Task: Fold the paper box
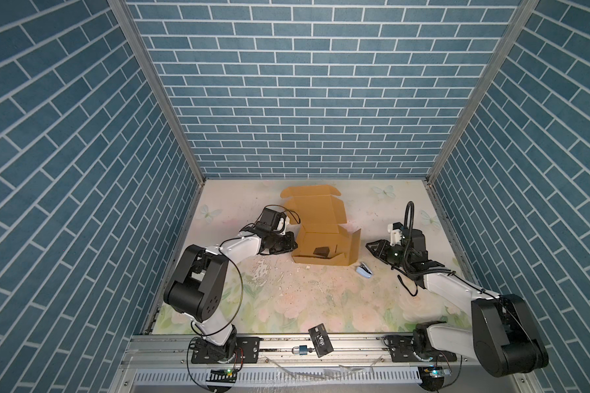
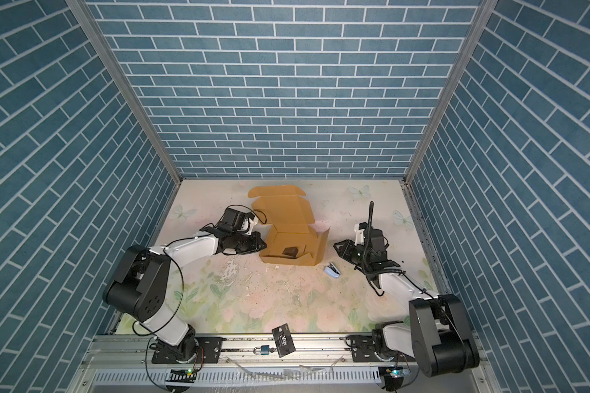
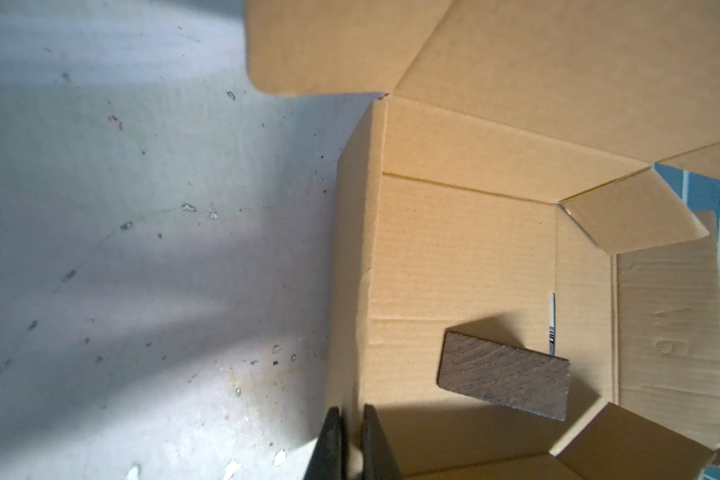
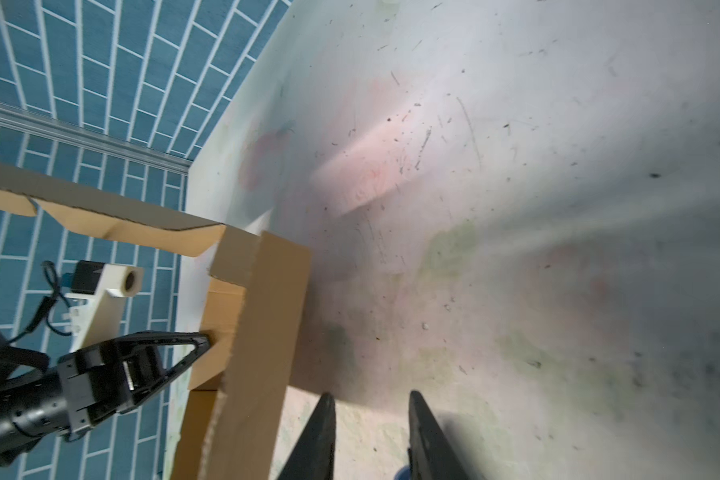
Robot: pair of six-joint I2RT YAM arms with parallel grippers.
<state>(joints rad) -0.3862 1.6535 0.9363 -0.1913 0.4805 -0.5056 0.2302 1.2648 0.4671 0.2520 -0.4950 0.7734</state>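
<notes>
Right, from my seat the paper box (image 1: 321,234) (image 2: 286,234) sits toward the back of the table (image 1: 286,299), about midway between the two arms in both top views. It is only partly folded. The lid panel lies open behind the tray, and the wall nearest the right arm stands up and leans outward.

My left gripper (image 1: 293,246) (image 2: 262,245) is at the box's left wall. In the left wrist view its fingers (image 3: 333,440) are drawn almost together with the cardboard edge (image 3: 354,291) pinched between them, so it has hold of that wall. The right wrist view shows the same gripper's tip (image 4: 202,343) against the cardboard (image 4: 262,332).

My right gripper (image 1: 370,245) (image 2: 337,244) is just beside the leaning wall, apart from it. In its own wrist view the gripper (image 4: 368,399) has its fingers spread partway with only bare table between them, gripping nothing.

Inside the tray a small dark block (image 1: 322,251) (image 2: 291,251) (image 3: 504,374) rests near the front wall. A pale blue stapler (image 1: 364,270) (image 2: 334,271) lies on the table near the box's front right corner. At the front rail I see a black card (image 1: 321,342) (image 2: 284,342) with a small padlock (image 1: 302,349) (image 2: 263,349) beside it, well apart from the box.
</notes>
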